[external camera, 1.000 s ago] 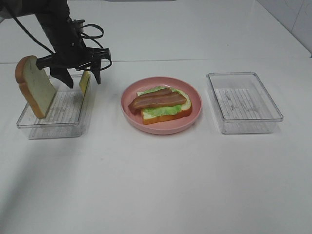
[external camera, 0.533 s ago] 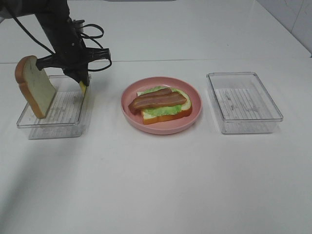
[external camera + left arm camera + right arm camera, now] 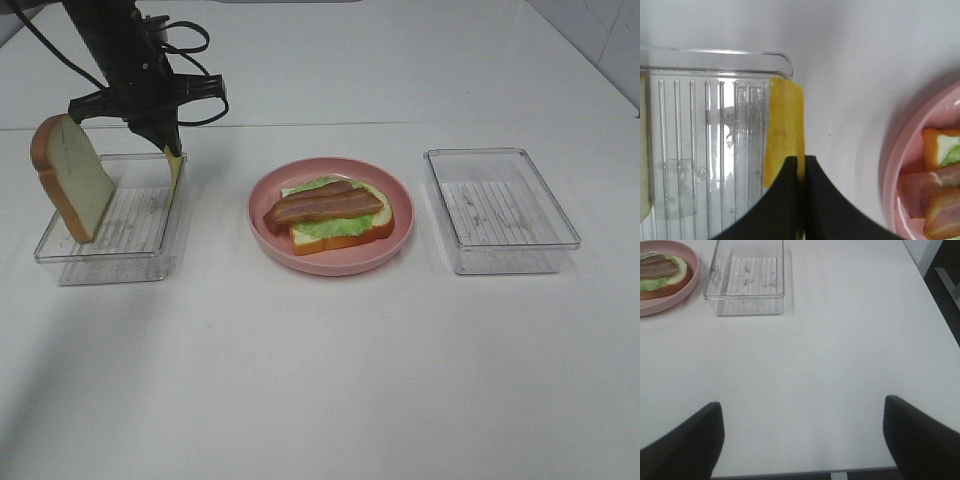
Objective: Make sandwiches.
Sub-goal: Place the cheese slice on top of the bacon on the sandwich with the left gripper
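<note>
On the pink plate (image 3: 400,238) lies a partly built sandwich (image 3: 335,216): a bread slice, green lettuce and brown bacon strips on top. My left gripper (image 3: 168,150) hangs over the right wall of the left clear tray (image 3: 110,250) and is shut on a yellow cheese slice (image 3: 785,135) held on edge. The same cheese slice (image 3: 175,170) shows as a thin yellow strip under the fingers. A second bread slice (image 3: 72,178) leans upright at that tray's left end. My right gripper (image 3: 802,432) stands open over bare table, far from the food.
An empty clear tray (image 3: 500,210) stands to the right of the plate, also seen as the tray (image 3: 747,282) ahead of the right gripper. The table's right edge (image 3: 940,315) is close by there. Black cables hang from the left arm.
The left gripper's fingers have shut on the cheese slice at the tray's right wall and lifted slightly. The right arm, plate and bread stay put.
</note>
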